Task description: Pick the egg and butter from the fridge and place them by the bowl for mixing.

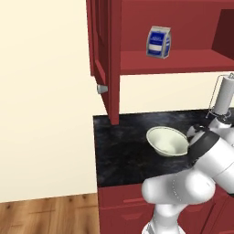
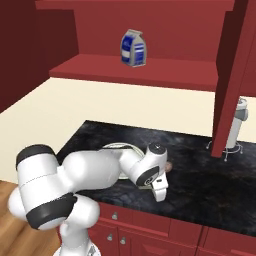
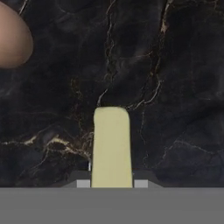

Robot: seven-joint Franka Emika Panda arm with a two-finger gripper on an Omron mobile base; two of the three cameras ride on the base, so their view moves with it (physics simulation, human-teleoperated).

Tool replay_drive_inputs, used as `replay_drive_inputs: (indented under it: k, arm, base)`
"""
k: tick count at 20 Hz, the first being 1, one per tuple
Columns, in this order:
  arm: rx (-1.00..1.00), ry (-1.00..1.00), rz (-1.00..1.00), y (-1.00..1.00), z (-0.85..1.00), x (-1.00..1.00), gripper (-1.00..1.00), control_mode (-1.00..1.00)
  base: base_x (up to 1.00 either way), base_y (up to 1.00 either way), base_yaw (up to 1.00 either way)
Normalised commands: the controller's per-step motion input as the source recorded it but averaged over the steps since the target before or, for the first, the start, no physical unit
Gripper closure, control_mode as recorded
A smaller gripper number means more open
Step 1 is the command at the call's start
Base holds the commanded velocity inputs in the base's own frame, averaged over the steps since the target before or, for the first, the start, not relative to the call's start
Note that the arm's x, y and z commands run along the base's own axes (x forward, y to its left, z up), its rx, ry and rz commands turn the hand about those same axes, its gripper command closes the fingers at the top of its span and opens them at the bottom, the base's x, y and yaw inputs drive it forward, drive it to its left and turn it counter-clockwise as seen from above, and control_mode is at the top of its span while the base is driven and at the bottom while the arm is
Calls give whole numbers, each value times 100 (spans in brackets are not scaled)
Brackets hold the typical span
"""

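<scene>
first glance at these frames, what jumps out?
The white arm bent low over the black marble counter, its gripper shut on a pale yellow butter stick. The egg already lies on the counter nearby, beside the cream bowl. Above, a blue-and-white carton stands on the red shelf.

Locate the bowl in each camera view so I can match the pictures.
Left base view: the bowl sits on the black counter, right of centre, beside the arm.
Right base view: the bowl's rim peeks out behind the arm, left of centre.
Hand view: looks down on the black counter, with the egg at upper left and the butter at bottom centre.
Shared landmark: the blue-white carton on the red shelf, in both base views.
</scene>
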Motion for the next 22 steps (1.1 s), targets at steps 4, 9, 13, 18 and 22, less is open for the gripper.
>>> replay_drive_inputs:
  k: [4,9,13,18,22]
  arm:
    - [0,0,0,0,-22,5,100,-100]
    - [0,-2,0,-4,-13,0,100,-100]
    - [0,-4,0,-1,-6,0,-100,-100]
    - [2,-5,0,-8,0,0,-100,-100]
    - [0,-4,0,-13,9,-5,-100,-100]
  base:
    - [0,0,0]
    - [0,0,0]
    - [0,0,0]
    - [0,0,0]
    - [0,0,0]
